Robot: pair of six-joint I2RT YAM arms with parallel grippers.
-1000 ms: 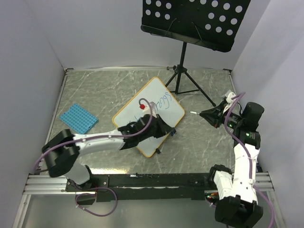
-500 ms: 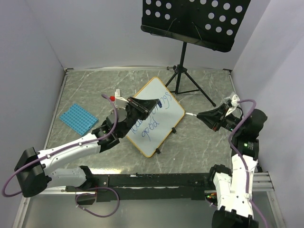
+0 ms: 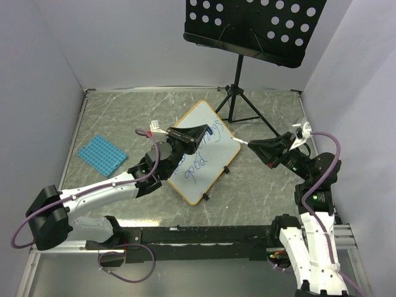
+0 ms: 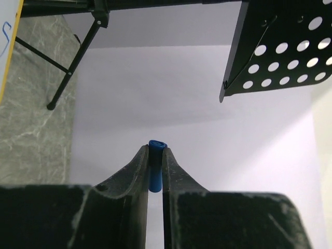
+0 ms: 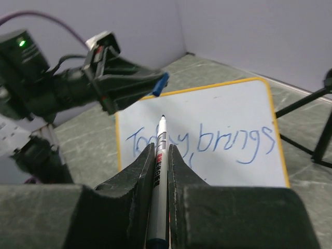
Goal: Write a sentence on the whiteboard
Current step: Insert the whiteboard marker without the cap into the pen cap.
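Right wrist view, entry one: right pincer (image 5: 161, 148), jaws pressed on a pen (image 5: 160, 176); bare tip forward, raised off the board (image 5: 223, 111).

Board: flat at mid-table (image 3: 124, 111), turned corner-on to the arms, below and ahead of the tip.

Sentence (image 5: 236, 142): blue, "Today brings", partly hidden by the pen; "good" on a second line in the top view.

Entry two: left pincer (image 4: 155, 155), jaws pinching a blue cap (image 4: 155, 171); one end of the cap stands proud of the fingertips; pincer hangs over the board's left edge, cap facing the pen tip, near but apart.

Surroundings: stand (image 3: 253, 25) behind the board, its legs near the far corner; blue rack (image 3: 102, 154) well to the left.

Hazards, as judged:
- pen and cap are both small and held by separate arms; a slight misalignment could send the tip past the cap mouth, inking the fingers;
- cap is held in a narrow pinch; a push from the pen could twist it or pop it loose onto the writing;
- left arm is well above the fresh ink; a deep dip could smear the words;
- if more writing follows, a hard press could slide the pen in the jaws or shift the board.
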